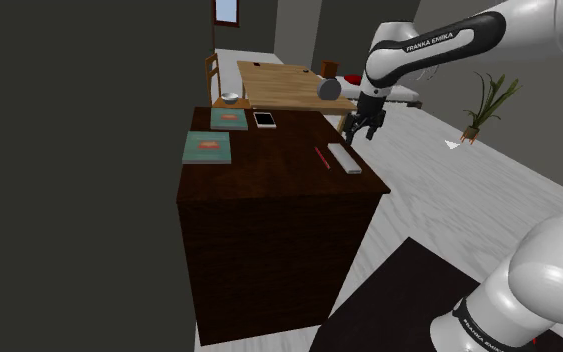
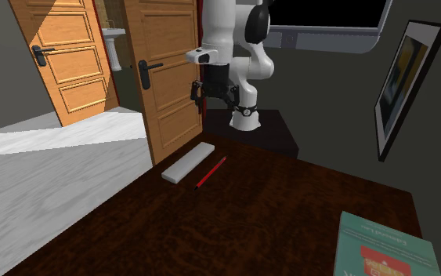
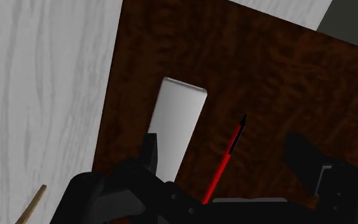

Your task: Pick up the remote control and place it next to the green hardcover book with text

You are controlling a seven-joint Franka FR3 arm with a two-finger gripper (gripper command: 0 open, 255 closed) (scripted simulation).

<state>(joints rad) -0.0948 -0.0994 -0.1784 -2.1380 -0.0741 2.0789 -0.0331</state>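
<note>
The remote control (image 1: 345, 158) is a pale grey bar lying near the edge of the dark wooden table (image 1: 269, 175) on the shoulder view's right, with a red pencil (image 1: 322, 158) beside it. My gripper (image 1: 362, 128) hangs open above and just beyond the remote, touching nothing. In the wrist view the remote (image 3: 180, 124) lies below one fingertip (image 3: 151, 151), and the pencil (image 3: 227, 156) lies between the two fingers. Two green books (image 1: 207, 147) (image 1: 229, 118) lie on the table's far side from the remote. One green book (image 2: 383, 251) fills the second exterior view's lower right corner.
A white tablet (image 1: 264, 119) sits at the table's back, and a small bowl on a chair behind the table. A light wooden table (image 1: 279, 80) stands behind it, a potted plant (image 1: 484, 108) on the floor. Wooden doors (image 2: 164, 78) and a framed picture (image 2: 406, 78) flank the arm.
</note>
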